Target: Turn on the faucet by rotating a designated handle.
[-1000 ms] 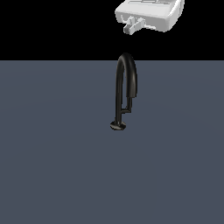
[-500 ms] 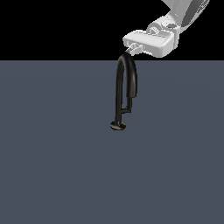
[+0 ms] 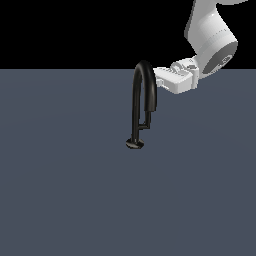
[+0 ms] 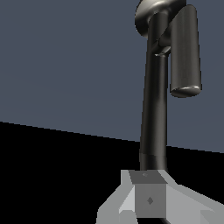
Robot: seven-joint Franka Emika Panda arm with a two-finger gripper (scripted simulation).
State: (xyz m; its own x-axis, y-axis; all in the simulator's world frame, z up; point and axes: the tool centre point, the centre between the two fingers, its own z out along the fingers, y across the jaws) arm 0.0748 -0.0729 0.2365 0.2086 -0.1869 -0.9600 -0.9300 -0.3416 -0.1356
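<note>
The faucet [image 3: 135,100] is a glossy black arch standing on a small round base [image 3: 135,144] on the grey surface. Its thick spout end [image 3: 151,102] hangs down on the exterior view's right. The handle [image 3: 145,125], a short thin L-shaped rod, branches from the lower stem. My white gripper [image 3: 157,78] lies level with the top of the arch, just to its right in the exterior view, pointing at it. Its fingers look pressed together with nothing between them. In the wrist view the faucet [image 4: 154,113] rises from just past my gripper [image 4: 148,186], beside the handle.
A flat dark grey surface [image 3: 65,190] spreads all around the faucet. The white arm [image 3: 212,45] comes down from the upper part of the exterior view's right.
The gripper has come down from well above the faucet to the height of the arch top and now points sideways at it. The faucet and handle have not moved.
</note>
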